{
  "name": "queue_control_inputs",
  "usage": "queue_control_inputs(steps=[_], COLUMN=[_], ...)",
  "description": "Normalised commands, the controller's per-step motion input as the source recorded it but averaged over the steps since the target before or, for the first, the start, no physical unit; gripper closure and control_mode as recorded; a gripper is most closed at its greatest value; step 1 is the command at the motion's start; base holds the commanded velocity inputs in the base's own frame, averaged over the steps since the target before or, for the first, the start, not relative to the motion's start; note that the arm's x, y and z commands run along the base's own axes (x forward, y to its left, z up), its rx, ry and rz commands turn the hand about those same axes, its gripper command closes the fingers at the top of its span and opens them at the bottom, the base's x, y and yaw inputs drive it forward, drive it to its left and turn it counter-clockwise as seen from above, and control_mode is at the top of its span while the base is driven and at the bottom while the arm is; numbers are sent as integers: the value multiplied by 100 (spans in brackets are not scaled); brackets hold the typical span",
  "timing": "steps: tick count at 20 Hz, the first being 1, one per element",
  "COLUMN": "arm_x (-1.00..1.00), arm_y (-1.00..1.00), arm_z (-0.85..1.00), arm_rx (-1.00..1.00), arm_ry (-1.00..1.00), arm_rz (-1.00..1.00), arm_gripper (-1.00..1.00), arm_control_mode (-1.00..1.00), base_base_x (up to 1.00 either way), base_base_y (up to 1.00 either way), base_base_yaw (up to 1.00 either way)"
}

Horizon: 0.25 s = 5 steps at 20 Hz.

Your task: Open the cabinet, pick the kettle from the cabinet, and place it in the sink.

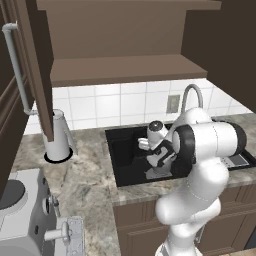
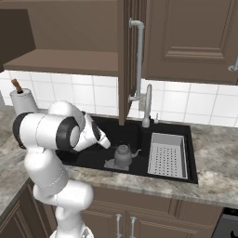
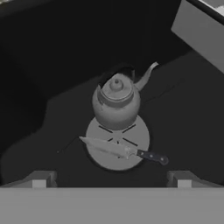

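The squat dark grey metal kettle (image 3: 116, 103) stands upright in the black recessed sink (image 2: 135, 132), touching its round drain (image 3: 117, 142) beside a knife (image 3: 120, 148). The released gripper (image 3: 111, 179) hovers nearby; a careless withdrawal could topple the kettle.

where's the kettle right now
The kettle stands upright on the floor of the black sink, left of the grey perforated tray; in the hand view a knife lies on the drain beside it.
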Motion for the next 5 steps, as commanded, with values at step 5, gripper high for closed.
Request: queue_control_inputs(steps=[5], arm_x=[-14], arm_y=[7], arm_z=[37], arm_rx=[13], arm_ry=[0], arm_rz=[21], arm_gripper=[-100], arm_control_mode=[-100], base_base_x=[0], base_base_y=[0], base_base_yaw=[0])
